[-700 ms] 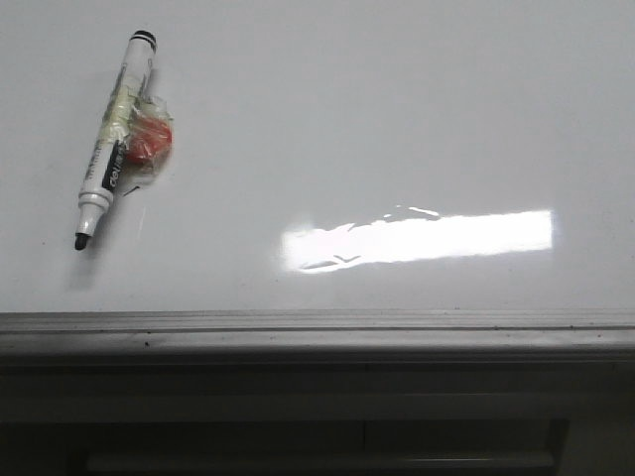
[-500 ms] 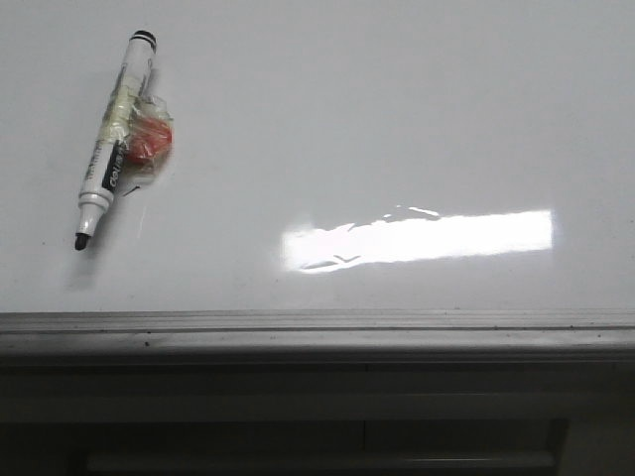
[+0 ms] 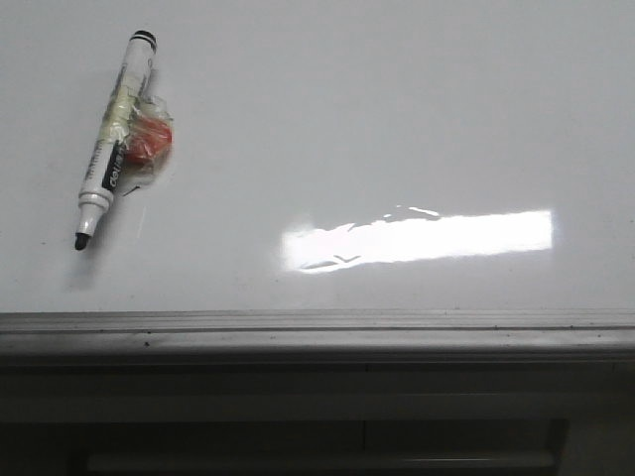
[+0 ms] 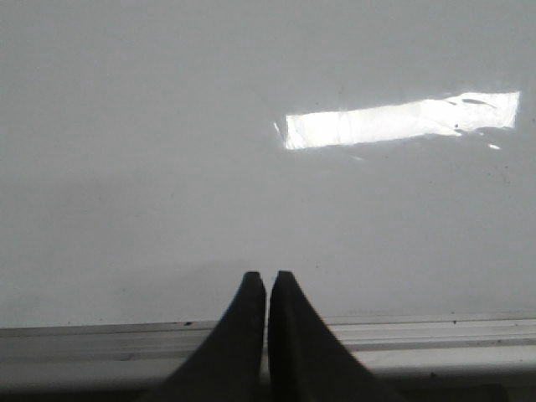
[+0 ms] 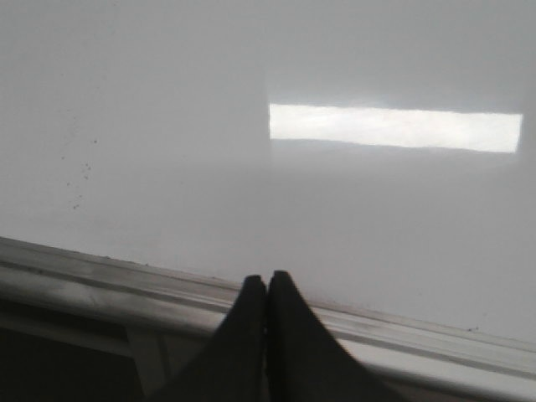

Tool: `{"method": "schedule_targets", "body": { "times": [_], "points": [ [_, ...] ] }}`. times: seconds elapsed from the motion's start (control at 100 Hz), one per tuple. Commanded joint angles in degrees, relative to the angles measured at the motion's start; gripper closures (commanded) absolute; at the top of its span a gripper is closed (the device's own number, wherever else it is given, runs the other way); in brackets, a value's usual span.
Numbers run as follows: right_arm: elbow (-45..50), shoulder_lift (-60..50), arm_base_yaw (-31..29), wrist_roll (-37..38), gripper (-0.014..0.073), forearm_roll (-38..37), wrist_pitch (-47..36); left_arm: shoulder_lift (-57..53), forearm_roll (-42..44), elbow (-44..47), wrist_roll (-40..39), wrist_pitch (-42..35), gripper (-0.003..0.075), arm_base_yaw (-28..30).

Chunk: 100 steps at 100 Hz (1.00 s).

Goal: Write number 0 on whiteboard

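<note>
Fingers (image 4: pixel 251 289) of our left gripper (image 4: pixel 267 280) are pressed together w/ nothing between them, tips over the whiteboard (image 3: pixel 397 109) just past its grey near frame (image 3: pixel 317 332). Right gripper (image 5: pixel 267 280) is the same: closed, holding nothing, tips at the frame edge. Whiteboard fills most of the front view, glossy, w/ a bright glare strip (image 3: pixel 417 238) right of centre. No drawn 0 shows on it. We see a marker (image 3: pixel 111 149) lying uncapped at the board's far left, tip toward us, w/ a red lump (image 3: pixel 151 139) taped to its barrel.
</note>
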Motion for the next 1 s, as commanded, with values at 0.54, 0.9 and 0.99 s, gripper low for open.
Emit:
{"method": "schedule_targets", "body": {
  "times": [0.54,0.9,0.99],
  "points": [
    [0.66,-1.11,-0.31,0.47,0.0651,5.77,-27.06,-1.61,-41.21,1.75,-0.84,-12.28,0.0740,0.05],
    [-0.70,-1.11,-0.31,1.51,0.0651,18.66,-31.52,-1.61,-58.15,1.52,-0.84,-16.01,0.0740,0.05],
    [-3.11,-1.11,-0.31,2.31,0.0635,18.66,-29.18,-1.61,-56.52,0.96,1.33,-18.78,0.0734,0.05]
  ]
}}
